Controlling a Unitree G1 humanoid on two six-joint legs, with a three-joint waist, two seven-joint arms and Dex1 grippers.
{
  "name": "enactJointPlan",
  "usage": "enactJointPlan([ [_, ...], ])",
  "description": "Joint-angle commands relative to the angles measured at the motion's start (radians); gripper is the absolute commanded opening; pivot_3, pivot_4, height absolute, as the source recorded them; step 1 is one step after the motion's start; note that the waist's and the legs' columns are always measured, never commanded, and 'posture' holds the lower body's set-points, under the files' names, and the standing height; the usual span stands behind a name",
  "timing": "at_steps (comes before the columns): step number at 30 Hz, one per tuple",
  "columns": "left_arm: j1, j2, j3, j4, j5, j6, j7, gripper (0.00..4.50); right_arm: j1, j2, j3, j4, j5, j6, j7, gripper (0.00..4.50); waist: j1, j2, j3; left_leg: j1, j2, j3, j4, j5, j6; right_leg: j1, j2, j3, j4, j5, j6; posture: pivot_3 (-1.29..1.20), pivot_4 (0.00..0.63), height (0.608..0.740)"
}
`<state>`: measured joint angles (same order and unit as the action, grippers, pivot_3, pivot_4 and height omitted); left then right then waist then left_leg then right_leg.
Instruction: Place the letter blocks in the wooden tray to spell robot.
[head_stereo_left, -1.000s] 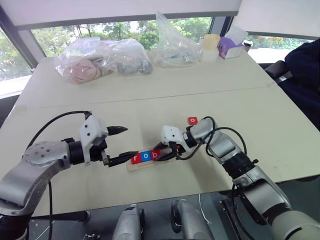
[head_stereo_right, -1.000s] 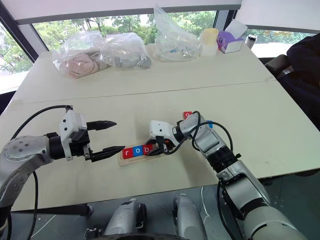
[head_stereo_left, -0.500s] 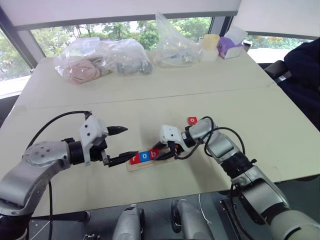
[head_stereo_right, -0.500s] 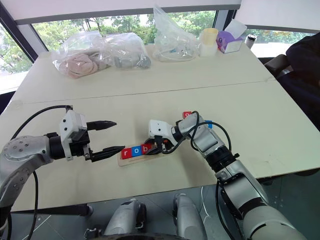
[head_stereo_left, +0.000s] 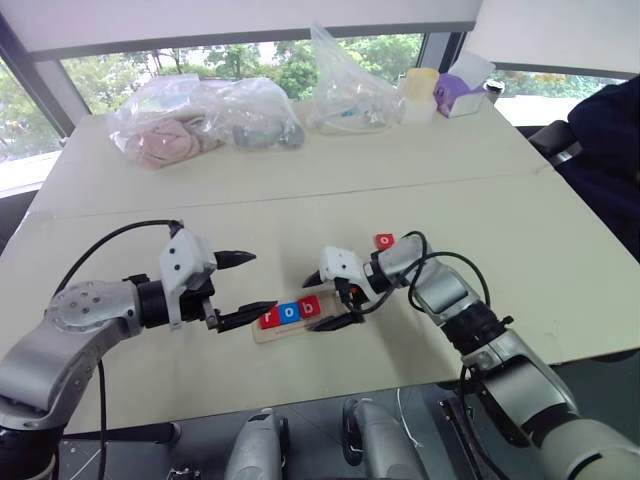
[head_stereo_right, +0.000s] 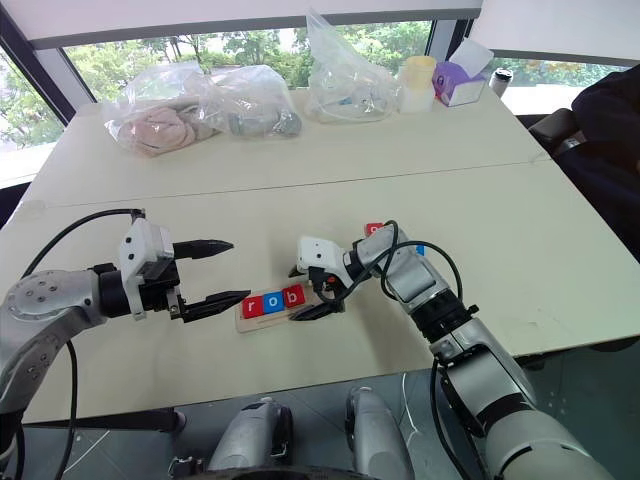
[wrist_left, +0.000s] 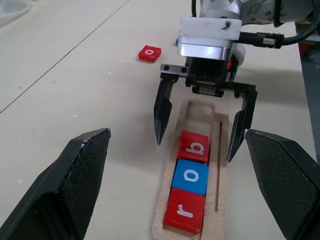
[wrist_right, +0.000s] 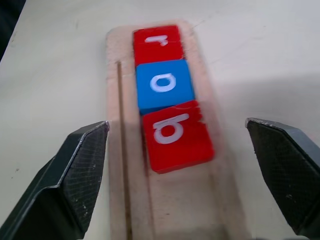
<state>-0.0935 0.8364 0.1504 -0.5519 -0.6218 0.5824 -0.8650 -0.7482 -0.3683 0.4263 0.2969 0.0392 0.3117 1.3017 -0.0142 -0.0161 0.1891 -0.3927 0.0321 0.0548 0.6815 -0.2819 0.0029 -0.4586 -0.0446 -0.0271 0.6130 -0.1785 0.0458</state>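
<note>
The wooden tray lies on the table between my two grippers, with three letter blocks seated in a row from its left end: the red r, the blue o and the red b. The blocks touch one another, and the b sits slightly askew in the right wrist view. The tray's right-hand portion is bare wood.

My right gripper hangs directly over the b, fingers spread wide on either side of the tray, clamped on nothing; neither fingertip touches the block. My left gripper hovers just beside the tray's left end, its fingers likewise apart and empty.

Step in hand, as I judge it: the release of the third letter, which puts the word three-fifths spelled. Two letters remain.

A second red o lies loose on the table beyond the tray, near my right forearm; a scrap of blue shows just past it, probably the t, though its letter is hidden from me.

The next move calls for my right gripper to lift clear of the tray without nudging the b, swing out to the red o, and close on its edges. That block then belongs in the open space touching the b, letter upright like its neighbours.
</note>
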Motion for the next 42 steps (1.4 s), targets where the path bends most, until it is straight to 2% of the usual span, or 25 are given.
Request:
enactJointPlan([
  [1,-0.022,-0.006,0.008,-0.012,-0.009,-0.007,0.0,4.5,-0.04,0.014,-0.056,0.005,0.03,-0.003,-0.036,4.47,0.0,0.0,0.0,0.0,0.0,0.0,0.0,0.0,0.0,0.0,0.0,0.0,0.0,0.0,0.0,0.0,0.15,0.74],
  [6,-0.028,-0.009,0.005,-0.006,-0.006,-0.008,-0.005,4.5,-0.095,0.051,-0.124,0.089,0.043,-0.014,-0.132,4.47,-0.001,0.0,0.0,0.0,0.0,0.0,0.0,0.0,0.0,0.0,0.0,0.0,0.0,0.0,0.0,0.0,0.15,0.74],
  [11,-0.033,-0.001,0.014,0.003,-0.01,-0.002,-0.018,4.5,-0.098,0.058,-0.105,0.18,-0.021,-0.157,-0.203,4.47,-0.002,0.0,0.0,0.0,0.0,0.0,0.0,0.0,0.0,0.0,0.0,0.0,0.0,0.001,-0.001,0.0,0.15,0.74],
  [25,0.103,0.115,0.086,0.003,0.03,-0.041,-0.121,4.5,-0.017,0.074,-0.078,0.097,-0.015,-0.143,-0.175,4.47,-0.005,0.0,0.0,0.0,0.001,0.0,-0.001,0.0,0.0,-0.001,0.0,0.0,0.0,0.0,0.0,0.0,0.15,0.74],
  [32,0.08,0.097,0.089,0.013,0.018,-0.044,-0.109,4.5,-0.057,0.074,-0.122,0.129,-0.017,-0.154,-0.232,4.47,-0.002,0.0,0.0,-0.001,0.001,0.0,-0.001,0.0,0.0,-0.001,-0.001,0.0,0.0,0.0,0.0,0.0,0.15,0.74],
  [38,0.039,0.057,0.057,-0.007,0.007,-0.029,-0.078,4.5,-0.06,0.025,-0.302,0.047,0.018,-0.013,-0.444,4.47,0.003,0.0,0.0,-0.002,0.0,0.0,-0.001,0.0,0.0,-0.001,-0.001,0.0,0.0,0.001,-0.002,0.0,0.15,0.74],
  [42,0.028,0.044,0.038,0.001,0.02,-0.036,-0.078,4.5,-0.013,0.012,-0.426,-0.106,-0.014,0.256,-0.704,4.47,0.0,0.0,0.0,-0.002,0.0,0.0,-0.001,0.0,0.0,-0.002,-0.002,0.0,-0.001,0.001,-0.002,0.0,0.15,0.74],
])
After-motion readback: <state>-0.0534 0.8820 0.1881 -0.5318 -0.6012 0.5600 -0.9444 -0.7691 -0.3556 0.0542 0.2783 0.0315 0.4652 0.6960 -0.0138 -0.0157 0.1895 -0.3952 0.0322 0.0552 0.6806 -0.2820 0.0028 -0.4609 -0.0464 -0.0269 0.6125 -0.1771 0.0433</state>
